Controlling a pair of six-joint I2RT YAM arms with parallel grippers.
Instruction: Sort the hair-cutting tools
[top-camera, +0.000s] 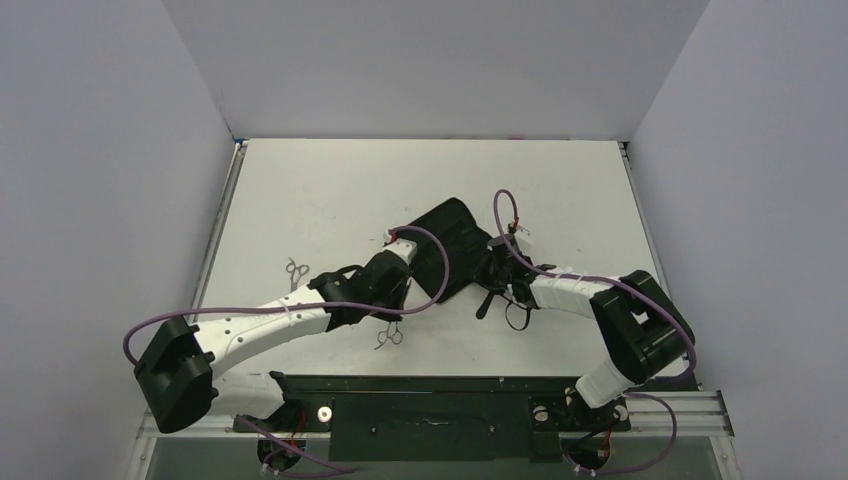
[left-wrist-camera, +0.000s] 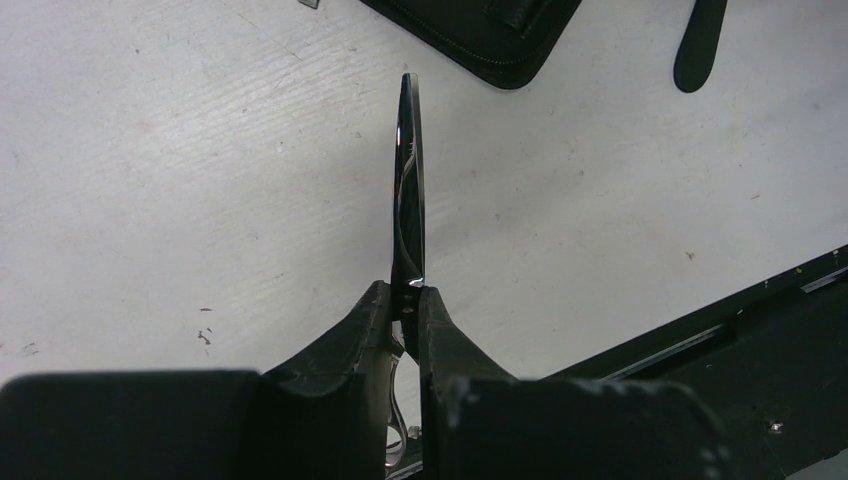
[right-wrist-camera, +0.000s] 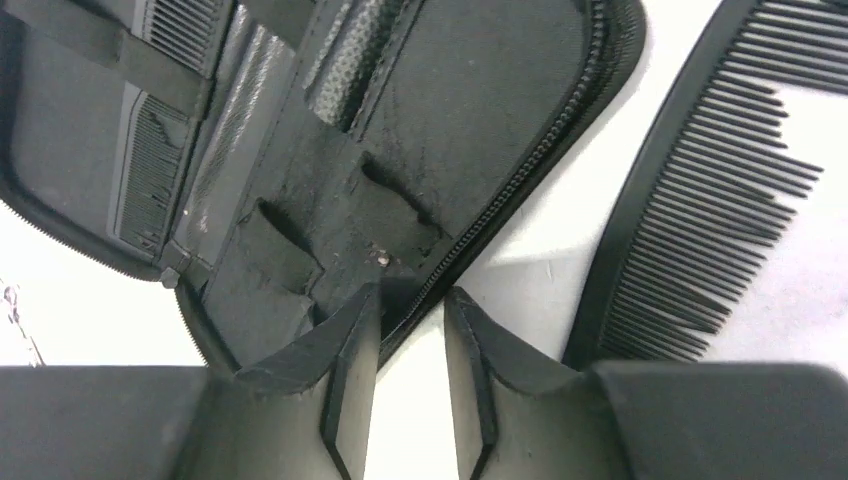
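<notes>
One pair of slim, shiny scissors (left-wrist-camera: 408, 180)

**Tally: Two Scissors, At Least Two Combs, One Case**

Silver scissors number two: a first pair of scissors (top-camera: 296, 271) and a second pair of scissors (left-wrist-camera: 408, 180). Black combs number at least two: a table comb (right-wrist-camera: 690, 200) and a cased comb (right-wrist-camera: 150, 190). Teeth in the right wrist view's top corner may belong to a third. There is one zip case (top-camera: 450, 240).
</notes>
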